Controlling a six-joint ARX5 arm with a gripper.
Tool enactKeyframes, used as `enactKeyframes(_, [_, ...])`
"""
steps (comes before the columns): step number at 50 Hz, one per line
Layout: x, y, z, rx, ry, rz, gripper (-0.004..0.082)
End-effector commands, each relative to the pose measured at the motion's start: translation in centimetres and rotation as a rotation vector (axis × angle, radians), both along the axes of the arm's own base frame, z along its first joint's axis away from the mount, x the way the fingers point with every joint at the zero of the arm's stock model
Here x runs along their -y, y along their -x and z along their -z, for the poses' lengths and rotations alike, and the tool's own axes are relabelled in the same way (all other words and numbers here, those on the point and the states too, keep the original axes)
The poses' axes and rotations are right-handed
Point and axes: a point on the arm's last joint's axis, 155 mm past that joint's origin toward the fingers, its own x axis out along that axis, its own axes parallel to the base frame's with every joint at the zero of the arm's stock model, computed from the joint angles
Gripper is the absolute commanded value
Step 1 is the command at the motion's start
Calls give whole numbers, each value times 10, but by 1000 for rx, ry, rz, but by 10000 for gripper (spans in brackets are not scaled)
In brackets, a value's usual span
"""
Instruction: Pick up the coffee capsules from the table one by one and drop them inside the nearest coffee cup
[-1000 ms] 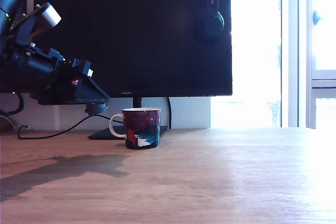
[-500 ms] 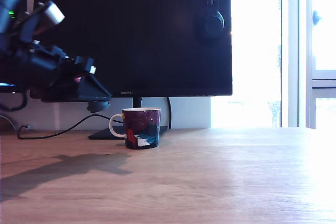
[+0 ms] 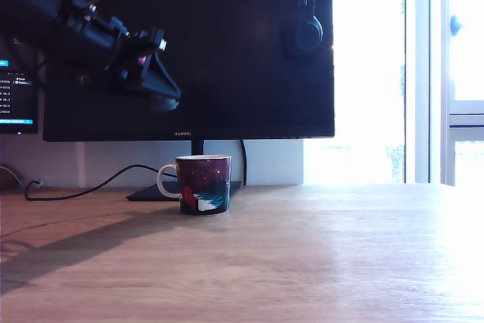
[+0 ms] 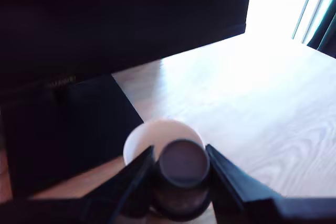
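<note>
The hand [image 4: 179, 155] is clamped on one dark grey coffee capsule [image 4: 182, 167], and the coffee cup [image 4: 155, 132] stands below and just ahead of the hand, its white mouth showing behind the capsule. The hand hangs well above the cup and appears, the wrist picture being blurred, a little short of its centre. Recommended: advance until the capsule covers the mouth, lower near the rim, then part the fingers [image 4: 134, 179], lest it bounce onto the surface [image 4: 252, 98]
</note>
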Motion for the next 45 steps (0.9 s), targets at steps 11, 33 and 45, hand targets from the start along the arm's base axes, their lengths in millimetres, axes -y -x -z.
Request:
enactKeyframes(11, [19, -17, 20, -67, -37, 39, 125])
enactKeyframes(33, [42, -43, 58, -200, -138, 81, 125])
enactKeyframes(45, [47, -54, 74, -252, -188, 89, 125])
